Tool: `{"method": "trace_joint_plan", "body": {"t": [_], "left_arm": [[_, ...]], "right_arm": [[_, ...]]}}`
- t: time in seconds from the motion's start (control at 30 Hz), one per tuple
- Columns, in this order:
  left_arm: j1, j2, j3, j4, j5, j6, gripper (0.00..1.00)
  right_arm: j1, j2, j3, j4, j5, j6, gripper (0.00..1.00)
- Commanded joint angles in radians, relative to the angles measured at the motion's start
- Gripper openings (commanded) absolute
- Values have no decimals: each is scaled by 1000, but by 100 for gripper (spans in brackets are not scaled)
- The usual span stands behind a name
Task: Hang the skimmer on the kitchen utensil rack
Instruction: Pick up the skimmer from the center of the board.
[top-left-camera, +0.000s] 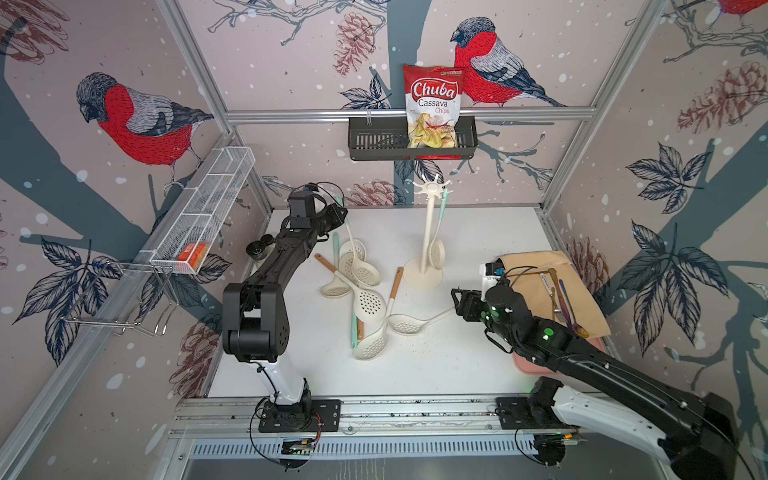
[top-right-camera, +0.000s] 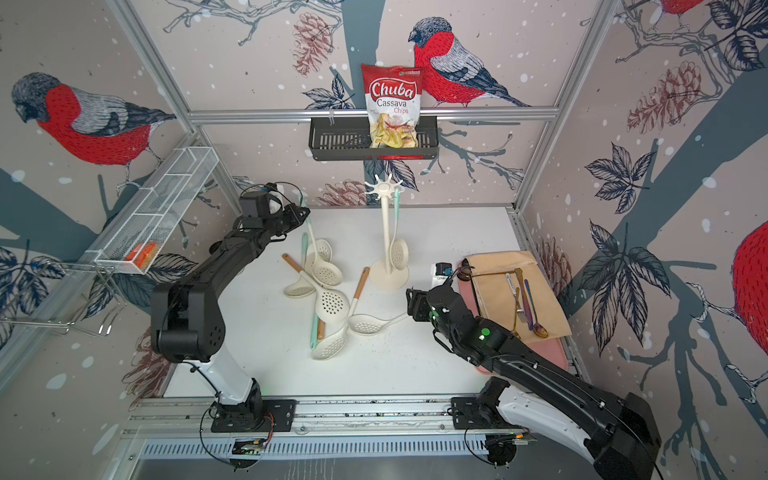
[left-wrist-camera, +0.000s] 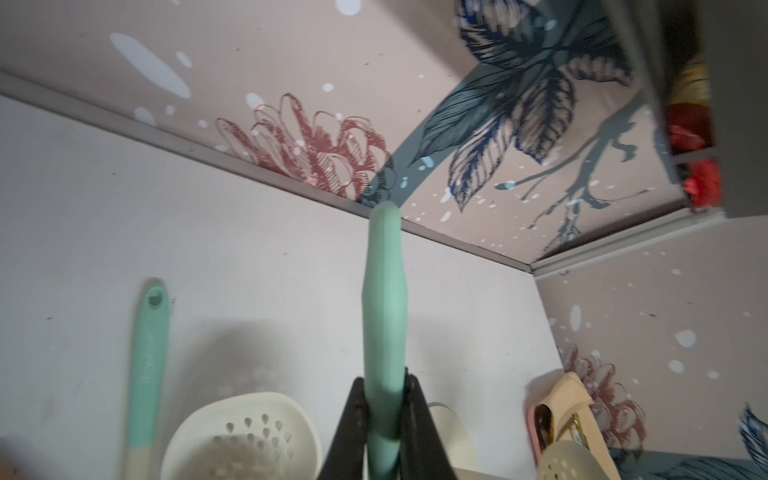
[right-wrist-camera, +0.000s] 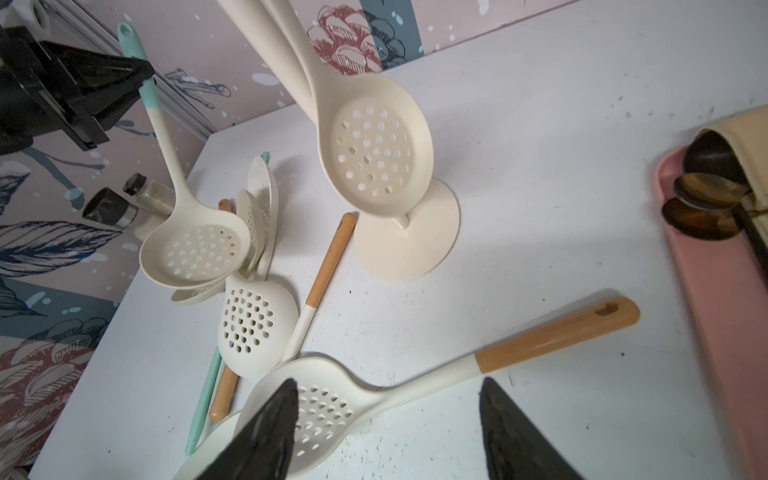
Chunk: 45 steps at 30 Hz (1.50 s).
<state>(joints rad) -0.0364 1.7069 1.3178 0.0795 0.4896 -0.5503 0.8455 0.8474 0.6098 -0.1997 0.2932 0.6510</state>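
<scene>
The cream-white kitchen utensil rack (top-left-camera: 428, 232) (top-right-camera: 386, 232) stands at the back middle of the table. One skimmer (top-left-camera: 436, 253) hangs from its star top. My left gripper (top-left-camera: 338, 212) (left-wrist-camera: 384, 380) is shut on the mint-green handle (left-wrist-camera: 384, 299) of a second skimmer (right-wrist-camera: 195, 253). Its perforated head hangs over the pile left of the rack. My right gripper (top-left-camera: 455, 301) (right-wrist-camera: 388, 382) is open just above an orange-handled skimmer (right-wrist-camera: 415, 386) (top-left-camera: 405, 323) that lies flat on the table, and it holds nothing.
Several more skimmers (top-left-camera: 368, 303) lie piled mid-table. A black wall basket (top-left-camera: 374, 143) with a chips bag hangs above the rack. A white wire shelf (top-left-camera: 208, 208) runs along the left wall. A pink tray (right-wrist-camera: 706, 291) with a tan pouch and cutlery sits at the right. Spice jars (right-wrist-camera: 112, 205) stand behind the left arm.
</scene>
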Motion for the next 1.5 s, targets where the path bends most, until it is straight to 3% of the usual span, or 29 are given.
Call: {"method": "trace_joint_plan", "body": {"t": [0.0, 0.07, 0.17, 0.27, 0.37, 0.5, 0.6, 0.87, 1.23, 1.47], "left_arm": [[0, -98, -69, 232, 156, -16, 0], [0, -184, -128, 284, 190, -35, 0], [-9, -314, -206, 318, 205, -64, 0], [-60, -444, -253, 255, 170, -39, 0], [-151, -563, -290, 181, 66, -3, 0], [-221, -695, -364, 179, -40, -67, 0], [-302, -762, -400, 178, -133, -92, 0], [-503, -785, -394, 143, -305, -78, 0], [-601, -753, -359, 146, -339, -74, 0], [-641, -744, -362, 145, -354, -75, 0]], "right_arm": [[-47, -58, -21, 150, -145, -64, 77], [-81, -78, -14, 208, -282, -105, 83], [-70, -67, 27, 265, -372, -166, 86], [32, -19, 97, 287, -260, -231, 86], [149, 62, 184, 305, -103, -281, 83], [225, 167, 296, 352, 18, -318, 76], [240, 247, 383, 370, 32, -340, 72], [316, 401, 548, 349, 21, -425, 63], [340, 508, 642, 257, 158, -513, 49], [335, 534, 696, 250, 145, -582, 41]]}}
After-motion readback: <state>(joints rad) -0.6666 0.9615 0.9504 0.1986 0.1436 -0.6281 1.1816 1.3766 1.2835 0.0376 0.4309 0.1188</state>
